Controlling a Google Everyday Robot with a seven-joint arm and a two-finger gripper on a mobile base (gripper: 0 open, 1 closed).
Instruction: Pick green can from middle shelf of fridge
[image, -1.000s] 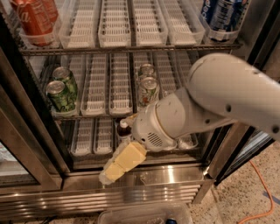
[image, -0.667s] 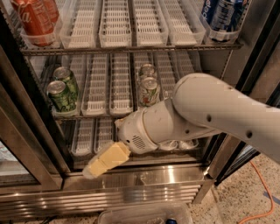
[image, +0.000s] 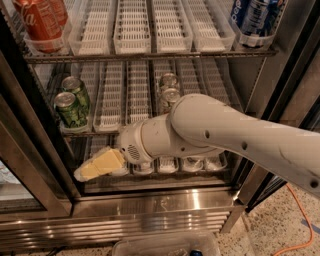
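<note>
Currently, contents of the fridge (image: 150, 202), listed left to right:

1. Door frame (image: 22, 120) – dark, at the far left.
2. Red cola cans (image: 39, 22) – front-left corner of the top shelf.
3. Green can (image: 70, 110) – upright at the front-left corner of the middle shelf (image: 100, 133), silver top and pull tab showing. It is untouched. A second green can (image: 78, 90) stands just behind it in the same lane.
4. Hand (image: 95, 166) – pale yellow, pointing down and left. It hangs below the front edge of the middle shelf, lower than the green cans and apart from them. Whether it is open or closed cannot be told; it grips nothing visible.
5. Lane trays (image: 137, 95) – clear, slotted, running front to back across the middle shelf.
6. Pale cans (image: 169, 85) – two in one lane near the centre, the front one partly hidden by the arm.
7. Arm (image: 225, 135) – white, reaching in from the right edge across the lower tiers.
8. Blue cans (image: 256, 15) – front-right corner of the top shelf.
9. Orange cable (image: 295, 227) – on the speckled floor at the right.
</note>
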